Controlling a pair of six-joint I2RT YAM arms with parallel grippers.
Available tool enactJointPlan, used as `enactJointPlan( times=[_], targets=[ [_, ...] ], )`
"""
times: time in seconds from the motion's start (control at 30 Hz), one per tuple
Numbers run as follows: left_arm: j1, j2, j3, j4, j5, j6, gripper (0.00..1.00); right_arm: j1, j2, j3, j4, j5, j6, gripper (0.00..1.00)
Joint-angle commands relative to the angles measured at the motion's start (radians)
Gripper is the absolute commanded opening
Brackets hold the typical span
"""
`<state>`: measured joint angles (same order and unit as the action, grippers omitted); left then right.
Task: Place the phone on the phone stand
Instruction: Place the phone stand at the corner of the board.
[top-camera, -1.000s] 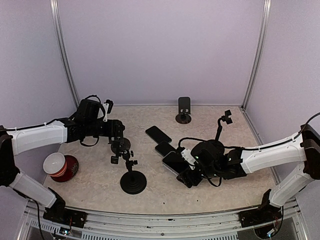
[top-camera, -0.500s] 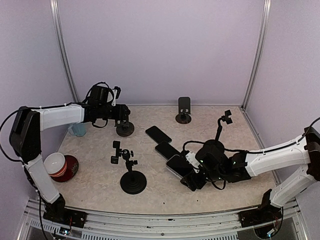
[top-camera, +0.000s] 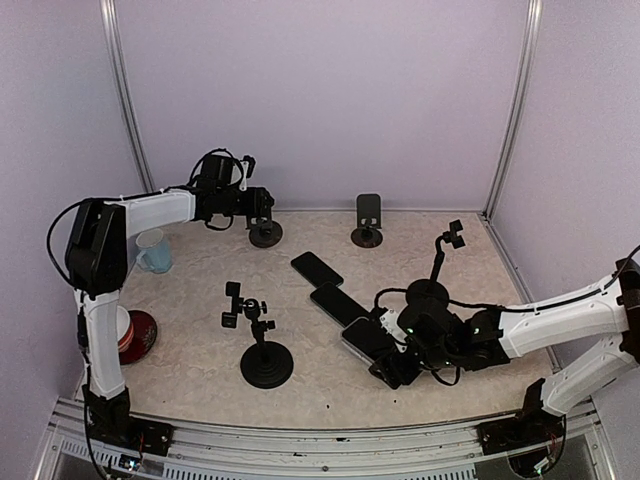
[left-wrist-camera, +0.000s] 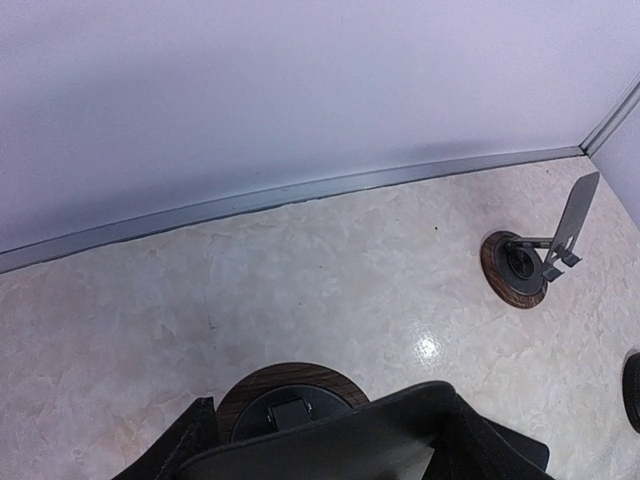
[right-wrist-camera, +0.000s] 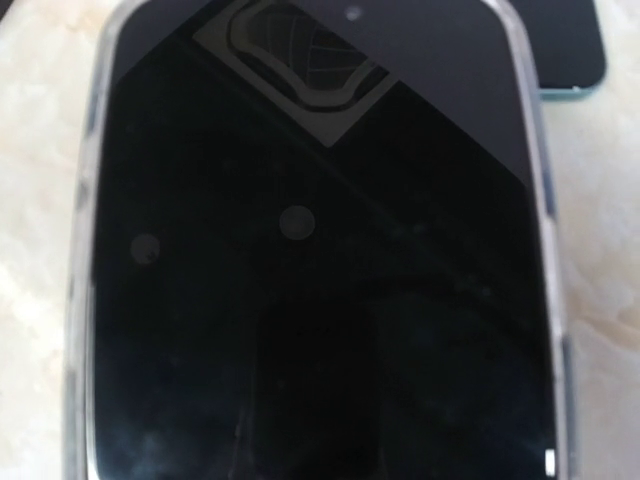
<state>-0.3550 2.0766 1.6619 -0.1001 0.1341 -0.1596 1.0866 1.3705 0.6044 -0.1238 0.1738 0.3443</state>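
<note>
Left gripper (top-camera: 262, 210) is closed on a stand (top-camera: 266, 235) near the back wall. Right gripper (top-camera: 392, 366) sits low at the near end of a phone (top-camera: 363, 337) it holds just above the table (top-camera: 180, 335). Its fingers are hidden.

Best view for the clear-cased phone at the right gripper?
Right wrist: the clear-cased phone fills the frame, dark screen up. Top external shows it small, near end under the right gripper. Left wrist doesn't show it.

Three phones (top-camera: 316, 268) (top-camera: 337, 300) (top-camera: 362, 335), four stands (top-camera: 266, 234) (top-camera: 368, 220) (top-camera: 266, 366) (top-camera: 437, 264), two cups (top-camera: 155, 251) (top-camera: 140, 331).
</note>
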Motion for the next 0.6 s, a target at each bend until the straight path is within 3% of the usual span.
enactJointPlan(
  times=[0.0,0.33,0.57],
  targets=[
    [0.005,0.079,0.123,-0.010,0.042,-0.001,0.58,0.013,-0.071,0.013,0.037,0.041,0.035,0.45],
    [0.005,0.260,0.343,-0.070,0.050,0.001,0.59,0.016,-0.040,0.041,0.027,0.049,0.052,0.45],
    [0.002,0.304,0.363,-0.058,0.067,-0.033,0.58,0.019,-0.014,0.056,0.032,0.048,0.052,0.45]
  ],
)
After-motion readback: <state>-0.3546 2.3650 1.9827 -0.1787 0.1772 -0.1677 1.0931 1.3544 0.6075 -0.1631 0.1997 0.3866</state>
